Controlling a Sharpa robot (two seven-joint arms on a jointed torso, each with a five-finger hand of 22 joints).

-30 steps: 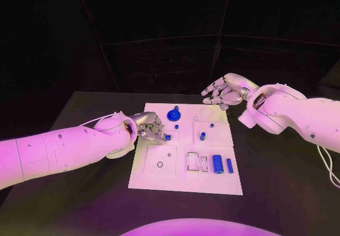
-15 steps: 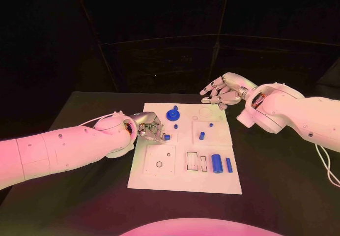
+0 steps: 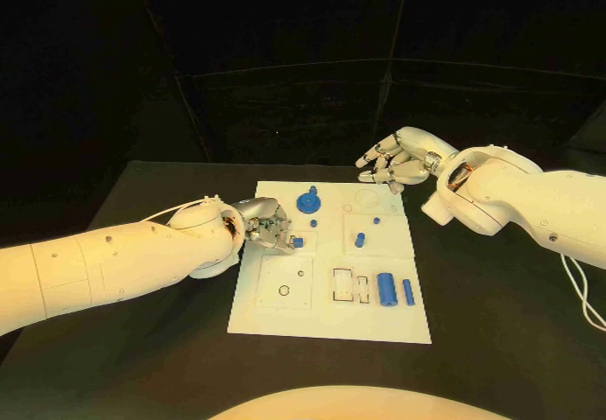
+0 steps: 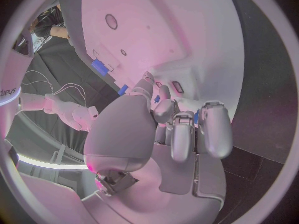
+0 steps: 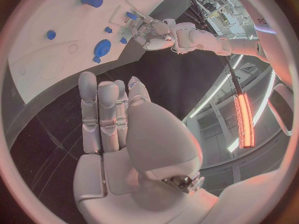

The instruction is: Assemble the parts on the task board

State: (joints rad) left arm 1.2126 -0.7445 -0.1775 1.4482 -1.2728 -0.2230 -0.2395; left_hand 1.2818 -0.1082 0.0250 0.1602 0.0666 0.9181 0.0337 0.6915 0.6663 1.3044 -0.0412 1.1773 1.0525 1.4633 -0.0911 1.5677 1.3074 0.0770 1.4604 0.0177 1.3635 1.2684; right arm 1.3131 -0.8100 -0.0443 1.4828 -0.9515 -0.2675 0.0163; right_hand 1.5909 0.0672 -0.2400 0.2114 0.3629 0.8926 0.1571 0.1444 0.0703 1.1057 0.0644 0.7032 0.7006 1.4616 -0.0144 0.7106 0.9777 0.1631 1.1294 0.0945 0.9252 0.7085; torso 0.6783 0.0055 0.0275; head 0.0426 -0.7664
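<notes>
On the black table [image 3: 151, 350] there is one white task board [image 3: 331, 325], and two silver hands, the left hand [image 3: 263, 226] and the right hand [image 3: 394, 162]. I see several blue parts on the board: one round disc [image 3: 308, 206], some small pegs [image 3: 313, 224], and two larger cylinders [image 3: 386, 290].

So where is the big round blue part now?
In the head view, the round blue part sits at the task board's far edge, beyond the left hand.
</notes>
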